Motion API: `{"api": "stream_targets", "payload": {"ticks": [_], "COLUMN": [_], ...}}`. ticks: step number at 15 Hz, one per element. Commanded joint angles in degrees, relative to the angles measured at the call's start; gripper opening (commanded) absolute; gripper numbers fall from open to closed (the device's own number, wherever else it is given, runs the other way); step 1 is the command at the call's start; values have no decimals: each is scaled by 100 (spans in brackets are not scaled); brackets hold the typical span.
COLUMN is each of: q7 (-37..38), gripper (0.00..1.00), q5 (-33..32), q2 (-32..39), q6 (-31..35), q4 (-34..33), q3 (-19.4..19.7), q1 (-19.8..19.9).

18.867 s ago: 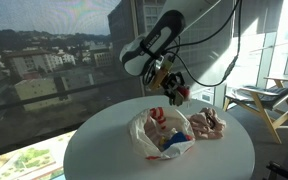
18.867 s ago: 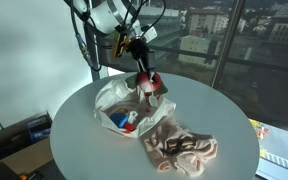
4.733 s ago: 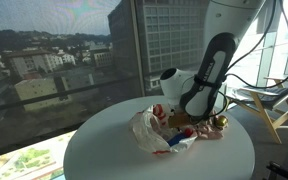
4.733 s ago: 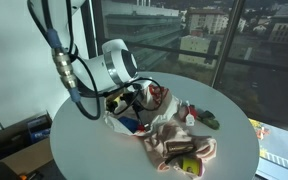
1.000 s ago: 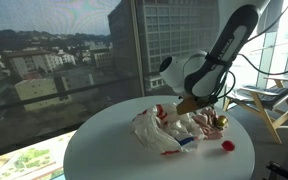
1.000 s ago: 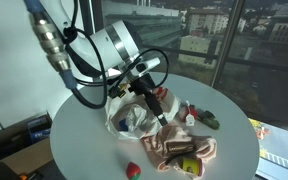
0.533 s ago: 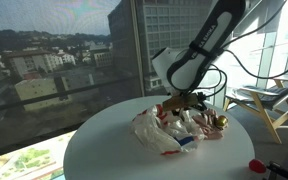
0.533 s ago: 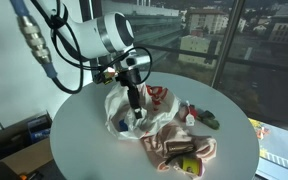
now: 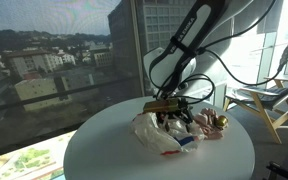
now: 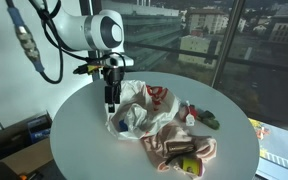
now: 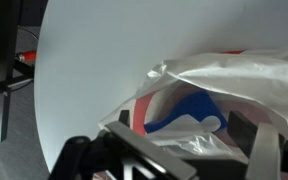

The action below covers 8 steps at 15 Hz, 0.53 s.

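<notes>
Above the left edge of the crumpled white plastic bag [image 10: 144, 110], which lies in the middle of the round white table [image 10: 79, 150], the black gripper [image 10: 112, 102] hangs with jaws spread wide and empty, and a wrinkled pinkish cloth [image 10: 179, 150] lies just beside the bag on its right.

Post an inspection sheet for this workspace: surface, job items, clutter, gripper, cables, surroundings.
Surface: round white table.
Job's things: crumpled white plastic bag lying on the table; a blue item and something red inside it.
Clutter: pinkish cloth beside the bag, with a green item and a small bottle by it.
Gripper: gripper open, pointing down at the bag's edge, holding nothing; contact cannot be told.
Cables: cables run along the arm, off the table.
Surroundings: windows onto city buildings; chair beyond the table.
</notes>
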<state>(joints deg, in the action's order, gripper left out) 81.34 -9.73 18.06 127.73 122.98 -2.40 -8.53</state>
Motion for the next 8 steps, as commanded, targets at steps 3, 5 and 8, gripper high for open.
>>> {"api": "stream_targets", "payload": {"ticks": [3,5,8], "q7": [1318,1753,2242], "gripper": [100,100,100], "q5": [130,-112,-211], "q2": [712,933,1195], "q6": [94,194,217], "q4": [-491,-704,-902], "q3": [155,242,369], "q1": [-340,-543,-723]}}
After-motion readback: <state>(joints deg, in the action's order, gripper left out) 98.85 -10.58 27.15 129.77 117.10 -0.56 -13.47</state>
